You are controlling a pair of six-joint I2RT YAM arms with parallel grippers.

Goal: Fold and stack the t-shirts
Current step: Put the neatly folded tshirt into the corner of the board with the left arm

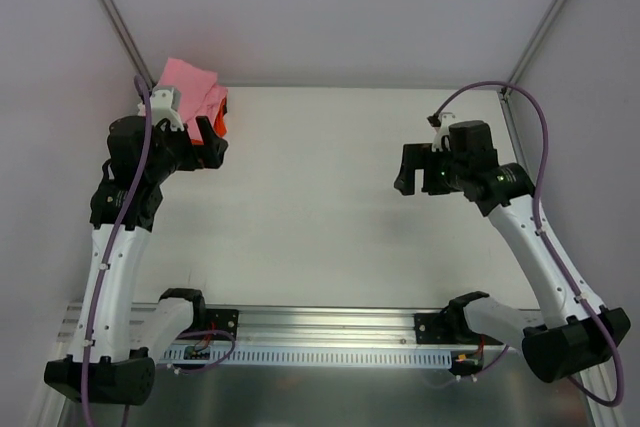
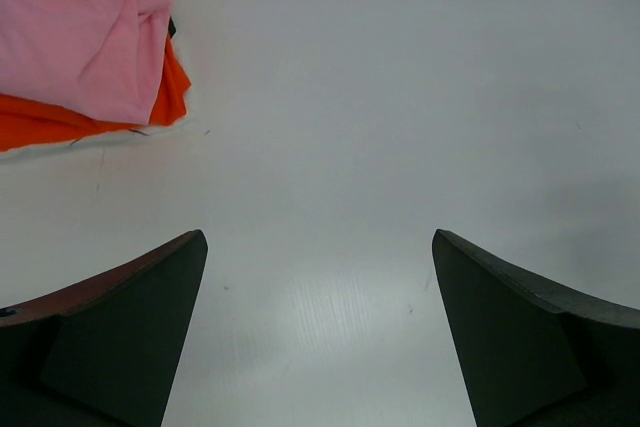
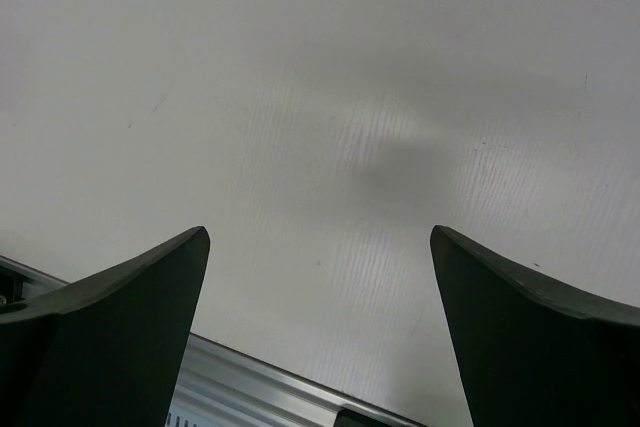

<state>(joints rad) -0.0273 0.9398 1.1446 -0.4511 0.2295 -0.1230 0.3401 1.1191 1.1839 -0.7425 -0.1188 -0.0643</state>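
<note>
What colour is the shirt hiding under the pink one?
Bright orange. The orange t-shirt peeks out beneath the pink t-shirt, clearest in the left wrist view.

Diffuse overhead light, bright and flat; the flat white table top [image 1: 320, 197] carries only faint, soft shadows. Right wrist view: one blurry grey shadow patch mid-frame, with a weak ribbed sheen around it. Left wrist view: same sheen low centre, black wedge-shaped fingers [image 2: 110, 347] soft-edged and detail-less, folded light pink cloth shirt [image 2: 80, 27] slightly washed out.
</note>
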